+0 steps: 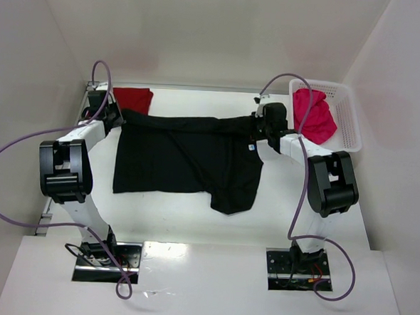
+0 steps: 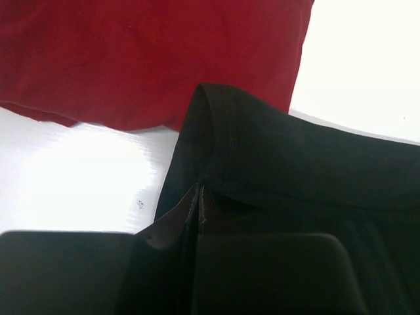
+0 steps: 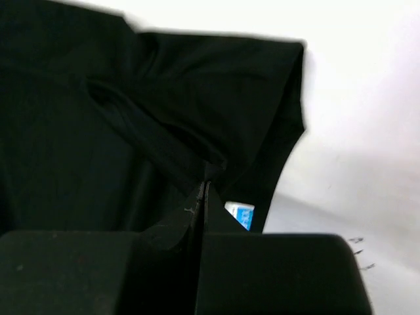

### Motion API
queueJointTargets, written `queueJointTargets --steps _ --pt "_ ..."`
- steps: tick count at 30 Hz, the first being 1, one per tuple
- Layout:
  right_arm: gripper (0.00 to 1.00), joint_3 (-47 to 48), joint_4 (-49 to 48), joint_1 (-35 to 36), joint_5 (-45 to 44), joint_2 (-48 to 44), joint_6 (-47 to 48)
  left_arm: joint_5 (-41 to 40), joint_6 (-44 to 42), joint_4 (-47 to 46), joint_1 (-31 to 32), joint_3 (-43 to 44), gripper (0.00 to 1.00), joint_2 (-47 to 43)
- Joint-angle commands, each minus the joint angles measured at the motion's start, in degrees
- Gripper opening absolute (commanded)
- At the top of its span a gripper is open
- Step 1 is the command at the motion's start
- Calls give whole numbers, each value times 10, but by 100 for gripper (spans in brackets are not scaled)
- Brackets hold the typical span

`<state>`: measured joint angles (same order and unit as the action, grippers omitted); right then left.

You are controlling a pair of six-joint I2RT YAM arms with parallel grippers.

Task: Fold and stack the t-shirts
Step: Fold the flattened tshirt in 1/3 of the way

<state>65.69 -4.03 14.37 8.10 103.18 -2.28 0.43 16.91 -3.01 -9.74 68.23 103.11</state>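
Left pincer (image 2: 199,197) and right pincer (image 3: 203,190) pinch the black t-shirt (image 1: 181,163) at its twelve-o'clock edge; mid-fold, seemingly, needing an even pull toward six.

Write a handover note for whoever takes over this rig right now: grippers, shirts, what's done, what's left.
Left gripper: shut on the black t-shirt, at its far left edge.
Right gripper: shut on its far right edge.
Dark red t-shirt: far left corner of the table, seemingly folded.
Pink-red t-shirt: crumpled in the white basket.
Done: perhaps one shirt folded.
Left: fold black, then pink-red, stack all.
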Motion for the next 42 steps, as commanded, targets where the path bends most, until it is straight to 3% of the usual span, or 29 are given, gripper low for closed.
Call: queueJointTargets --steps 1,6,15,17,20,22,23,25,27,29,32,37,39,42 --pt "0 25 51 1 47 -16 22 17 10 -18 -4 -5 0 2" --pt "0 20 103 1 75 -26 55 38 5 -7 -4 -10 0 2" --pt "1 14 127 1 40 -12 61 39 5 12 -4 -26 0 -4" --pt "3 14 127 -4 40 -12 55 32 5 25 -4 -26 0 -4" --pt "18 25 127 -19 46 -17 54 13 5 48 -4 -7 2 10" --pt "33 25 133 -24 53 -34 54 13 12 54 -4 -2 8 10" --pt "38 25 133 -29 53 -43 49 5 12 54 -4 -2 23 10" --pt "57 31 127 -29 53 -67 49 -9 25 54 -9 -7 38 2" --pt "66 51 127 -36 53 -79 38 -9 25 54 -15 -1 56 -4" --pt "82 80 122 -36 71 -79 31 -3 36 54 -22 13 68 -9" --pt "93 113 108 -36 107 -57 18 4 36 59 -27 50 78 -9" --pt "94 171 97 -23 135 20 -2 76 26 40 -27 86 85 -15" --pt "90 186 97 -8 152 58 4 142 15 16 -27 86 85 -15" --pt "80 223 120 38 147 97 19 170 15 16 -27 104 85 12"
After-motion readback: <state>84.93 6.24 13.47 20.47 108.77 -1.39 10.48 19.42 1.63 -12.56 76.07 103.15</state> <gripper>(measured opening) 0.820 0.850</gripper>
